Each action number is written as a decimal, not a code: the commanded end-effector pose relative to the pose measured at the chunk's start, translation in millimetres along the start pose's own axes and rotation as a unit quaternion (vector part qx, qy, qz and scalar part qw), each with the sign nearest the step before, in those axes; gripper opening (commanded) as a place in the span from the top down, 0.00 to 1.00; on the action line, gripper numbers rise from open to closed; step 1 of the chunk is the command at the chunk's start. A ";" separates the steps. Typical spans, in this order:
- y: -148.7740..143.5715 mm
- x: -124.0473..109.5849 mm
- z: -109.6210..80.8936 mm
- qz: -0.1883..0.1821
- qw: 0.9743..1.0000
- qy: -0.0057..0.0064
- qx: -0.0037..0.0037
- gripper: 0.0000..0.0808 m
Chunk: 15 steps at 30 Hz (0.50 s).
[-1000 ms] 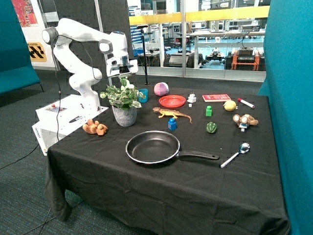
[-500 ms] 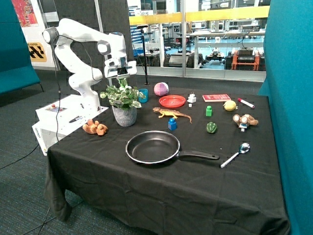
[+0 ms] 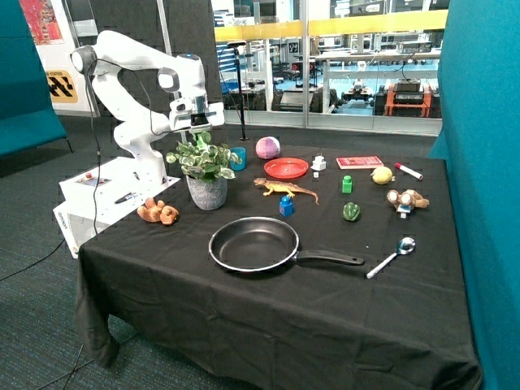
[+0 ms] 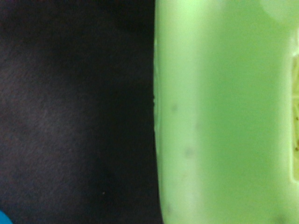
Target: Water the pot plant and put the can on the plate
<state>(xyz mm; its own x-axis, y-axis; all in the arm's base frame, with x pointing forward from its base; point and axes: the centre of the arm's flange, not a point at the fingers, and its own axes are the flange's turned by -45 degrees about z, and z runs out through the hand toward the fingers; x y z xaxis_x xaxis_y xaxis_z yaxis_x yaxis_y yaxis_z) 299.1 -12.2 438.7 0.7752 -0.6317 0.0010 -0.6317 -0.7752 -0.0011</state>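
Observation:
The pot plant (image 3: pixel 206 192), green-and-white leaves in a grey pot, stands near the table's back corner by the robot base. My gripper (image 3: pixel 197 133) hangs just behind and above its leaves, with the hand pointing straight down. The light-green can (image 4: pixel 224 112) fills half the wrist view, pressed close to the camera with black cloth behind it, so it is held off the table. In the outside view the can is hidden behind the hand and leaves. The red plate (image 3: pixel 286 168) lies empty further along the back of the table, beyond the orange toy lizard (image 3: pixel 284 189).
A black frying pan (image 3: pixel 253 244) lies at the front middle. A blue cup (image 3: pixel 238 158) and a pink ball (image 3: pixel 267 147) are near the plant. A soft toy (image 3: pixel 158 213), a blue block (image 3: pixel 286 205), green toys, a lemon, a spoon (image 3: pixel 392 255) and a red book are spread about.
The hand has shifted a little towards the robot base and is still over the plant. Nothing on the table has moved.

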 end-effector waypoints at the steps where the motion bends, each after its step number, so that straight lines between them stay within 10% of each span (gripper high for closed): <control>1: 5.9 6.0 3.3 0.010 1.000 0.000 -0.001 1.00; 12: 6.8 6.7 8.3 0.011 1.000 0.000 -0.001 1.00; 13: 4.2 49.4 43.0 -0.628 0.779 -0.001 0.000 1.00; 15: 2.3 81.5 69.1 -0.628 0.779 -0.001 0.000 1.00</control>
<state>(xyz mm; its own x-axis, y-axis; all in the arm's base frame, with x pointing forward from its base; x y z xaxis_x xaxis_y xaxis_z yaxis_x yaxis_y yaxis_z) 299.3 -18.8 432.7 0.7667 -0.6420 0.0034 -0.6420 -0.7667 -0.0013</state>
